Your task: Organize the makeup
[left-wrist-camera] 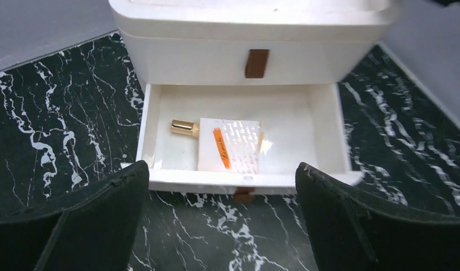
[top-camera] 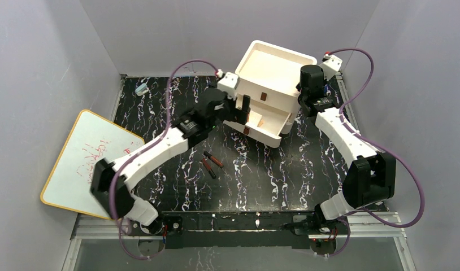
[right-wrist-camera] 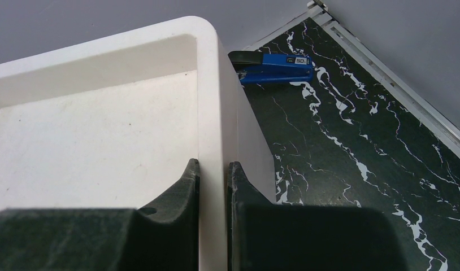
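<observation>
makeup (left-wrist-camera: 228, 148) in drawer (left-wrist-camera: 150, 121), ahead of left jaws

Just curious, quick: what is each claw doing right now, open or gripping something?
Left claw: open, holding nothing.
Right claw: closed on the rim of the white box.

Left claw (left-wrist-camera: 222, 168) spread wide, right claw (right-wrist-camera: 213, 165) pinched nearly closed

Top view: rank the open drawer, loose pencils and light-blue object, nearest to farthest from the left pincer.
1. open drawer, directly in front of the left pincer
2. pencils, lower left, toward the near edge
3. light-blue object, far back-left corner
</observation>
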{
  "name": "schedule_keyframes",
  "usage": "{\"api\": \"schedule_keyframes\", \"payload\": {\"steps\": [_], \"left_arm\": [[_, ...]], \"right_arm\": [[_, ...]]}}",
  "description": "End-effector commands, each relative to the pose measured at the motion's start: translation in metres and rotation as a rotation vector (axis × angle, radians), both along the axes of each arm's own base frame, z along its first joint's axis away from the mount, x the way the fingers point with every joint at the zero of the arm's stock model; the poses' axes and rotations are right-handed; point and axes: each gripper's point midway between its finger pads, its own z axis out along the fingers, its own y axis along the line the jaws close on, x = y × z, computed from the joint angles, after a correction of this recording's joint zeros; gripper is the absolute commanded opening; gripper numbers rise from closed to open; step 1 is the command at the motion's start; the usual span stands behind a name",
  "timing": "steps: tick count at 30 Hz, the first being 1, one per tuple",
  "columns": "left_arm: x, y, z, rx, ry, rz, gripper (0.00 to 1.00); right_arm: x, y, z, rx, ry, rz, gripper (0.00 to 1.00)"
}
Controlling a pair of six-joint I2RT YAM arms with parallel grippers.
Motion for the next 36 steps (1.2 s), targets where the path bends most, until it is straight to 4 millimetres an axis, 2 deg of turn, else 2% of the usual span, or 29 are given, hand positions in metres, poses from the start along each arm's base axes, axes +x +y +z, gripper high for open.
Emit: {"api": "schedule_keyframes", "payload": {"steps": [1, 4, 7, 10, 13, 16, 20, 22, 27, 36], "left_arm": [[-0.047, 0.015, 0.025, -0.127, -0.044, -0.055, 0.98], [-0.068, 0.018, -0.025, -0.087, 0.045, -0.094, 0.98], [-0.086, 0.015, -0.066, -0.074, 0.099, -0.123, 0.98], [-0.098, 0.011, -0.095, -0.108, 0.124, -0.131, 0.98], [-0.097, 0.004, -0.106, -0.119, 0.118, -0.114, 0.98], [-0.088, -0.005, -0.112, -0.108, 0.102, -0.099, 0.99], [-0.073, -0.026, -0.116, -0.091, 0.088, -0.119, 0.98], [-0.063, -0.042, -0.107, -0.098, 0.069, -0.133, 0.98], [-0.033, -0.067, -0.106, -0.047, 0.024, -0.117, 0.98], [0.024, -0.091, -0.086, 0.038, -0.138, -0.033, 0.98]], "right_arm": [[-0.091, 0.014, -0.164, -0.087, 0.641, 0.159, 0.01], [-0.089, 0.015, -0.166, -0.084, 0.644, 0.161, 0.01], [-0.089, 0.017, -0.166, -0.077, 0.642, 0.166, 0.01], [-0.089, 0.017, -0.165, -0.078, 0.640, 0.167, 0.01], [-0.089, 0.016, -0.163, -0.080, 0.639, 0.164, 0.01], [-0.090, 0.015, -0.162, -0.083, 0.640, 0.161, 0.01], [-0.092, 0.013, -0.161, -0.093, 0.641, 0.155, 0.01], [-0.093, 0.013, -0.161, -0.093, 0.641, 0.156, 0.01], [-0.093, 0.013, -0.158, -0.090, 0.637, 0.159, 0.01], [-0.095, 0.015, -0.158, -0.085, 0.634, 0.177, 0.01]]}}
